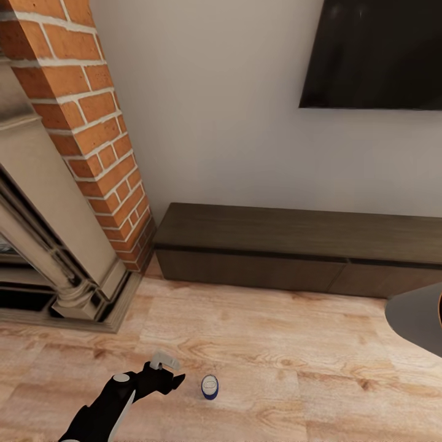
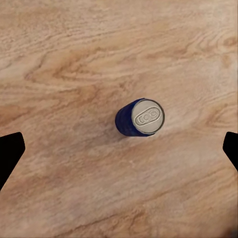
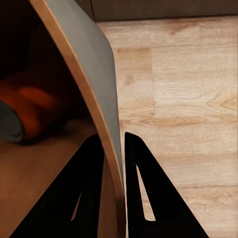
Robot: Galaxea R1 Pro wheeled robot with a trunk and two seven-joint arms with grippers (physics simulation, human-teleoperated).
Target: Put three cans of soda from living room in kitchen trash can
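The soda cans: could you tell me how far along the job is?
Done: one orange can lies inside the bin, whose rim the right gripper pinches. In hand: the open left gripper hovers over a blue can upright on the wood floor. Left: grasping it and a third can.

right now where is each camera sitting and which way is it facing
Head view: on the head, looking forward and down at the wood floor, brick fireplace, low cabinet and black wall screen; the left gripper shows.
Left wrist view: above the floor, looking down on the upright blue soda can; dark fingertips sit at both edges.
Right wrist view: beside the bin's rim, which its fingers straddle; an orange can lies inside.
Shared: head and left wrist views both show the blue can.
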